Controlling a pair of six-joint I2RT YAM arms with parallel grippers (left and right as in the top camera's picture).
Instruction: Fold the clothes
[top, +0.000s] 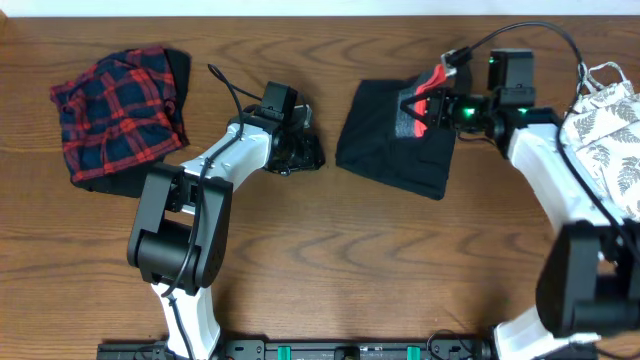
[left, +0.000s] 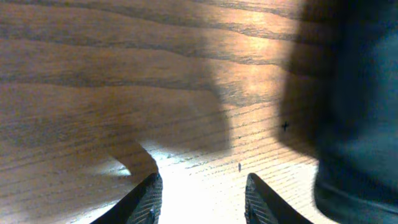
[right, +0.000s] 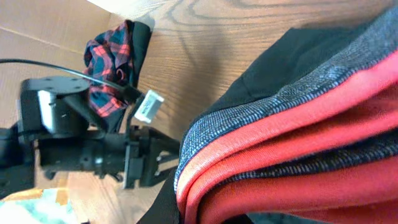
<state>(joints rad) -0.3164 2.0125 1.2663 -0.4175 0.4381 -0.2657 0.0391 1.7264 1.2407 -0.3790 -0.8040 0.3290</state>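
Leggings (right: 298, 93) pinched by right gripper (top: 418, 108), left gripper (left: 202, 199) half-open

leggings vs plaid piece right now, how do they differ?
Colour: the leggings are black with a grey-and-red waistband; the plaid piece is red-navy check.
Pose: the leggings are held up by the waistband; the plaid piece lies folded, fairly flat.
Contact: the right gripper pinches the leggings' waistband; nothing touches the plaid piece.
Only the plaid piece rests fully on the table.
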